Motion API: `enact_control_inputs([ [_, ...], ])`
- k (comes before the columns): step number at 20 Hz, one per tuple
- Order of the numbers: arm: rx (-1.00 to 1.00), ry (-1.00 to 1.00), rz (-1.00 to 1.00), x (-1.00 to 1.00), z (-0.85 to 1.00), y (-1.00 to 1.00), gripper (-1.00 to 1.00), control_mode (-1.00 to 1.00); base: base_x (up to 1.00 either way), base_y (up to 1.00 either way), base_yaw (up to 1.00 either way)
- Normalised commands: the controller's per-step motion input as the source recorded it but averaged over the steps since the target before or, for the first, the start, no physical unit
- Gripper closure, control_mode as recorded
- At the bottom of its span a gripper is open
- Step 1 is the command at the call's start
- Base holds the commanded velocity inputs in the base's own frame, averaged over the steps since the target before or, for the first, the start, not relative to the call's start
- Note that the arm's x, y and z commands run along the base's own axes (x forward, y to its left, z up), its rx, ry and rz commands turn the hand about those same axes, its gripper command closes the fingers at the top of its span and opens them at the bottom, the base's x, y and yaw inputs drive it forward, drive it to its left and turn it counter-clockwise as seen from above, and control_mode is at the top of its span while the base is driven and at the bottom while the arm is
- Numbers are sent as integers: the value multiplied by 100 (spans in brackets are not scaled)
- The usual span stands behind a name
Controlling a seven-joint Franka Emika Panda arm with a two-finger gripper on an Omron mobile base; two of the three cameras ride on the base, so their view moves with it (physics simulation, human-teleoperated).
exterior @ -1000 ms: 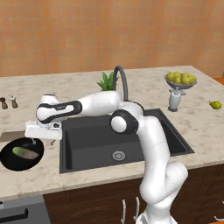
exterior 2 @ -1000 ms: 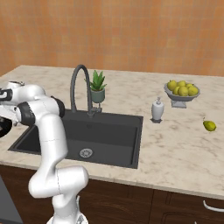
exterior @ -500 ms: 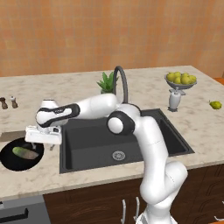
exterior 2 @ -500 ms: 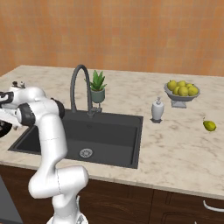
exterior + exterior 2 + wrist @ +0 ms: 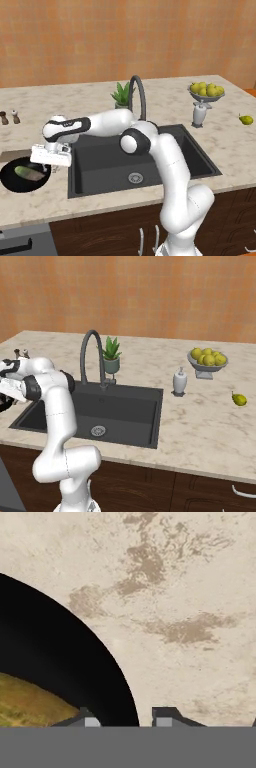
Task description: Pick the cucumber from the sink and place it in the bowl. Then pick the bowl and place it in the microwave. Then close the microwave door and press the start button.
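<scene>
The cucumber [image 5: 30,172] lies inside the black bowl [image 5: 20,184] on the desk [image 5: 45,200], left of the sink [image 5: 150,165]. The gripper [image 5: 50,164] sits low over the bowl's right rim, its fingers [image 5: 162,718] straddling that edge and drawn in narrow; whether they truly pinch it I can't quite tell. Best to seat the rim fully before lifting, and keep the bowl level.

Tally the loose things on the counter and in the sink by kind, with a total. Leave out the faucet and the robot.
Black bowl: 1
Cucumber, lying in the bowl: 1
Potted plant: 1
Footed fruit bowl: 1
Soap dispenser: 1
Lone pear: 1
Small shakers: 2
Total: 8
</scene>
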Motion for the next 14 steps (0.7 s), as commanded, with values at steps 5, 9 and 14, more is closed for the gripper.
enact_control_inputs([
  [5, 0, 2, 0, -14, 0, 0, 100, -100, 0, 0, 0],
  [9, 0, 0, -1, -54, 7, -12, 100, -100, 0, 0, 0],
  [14, 0, -15, -10, -80, 31, -42, 100, -100, 0, 0, 0],
])
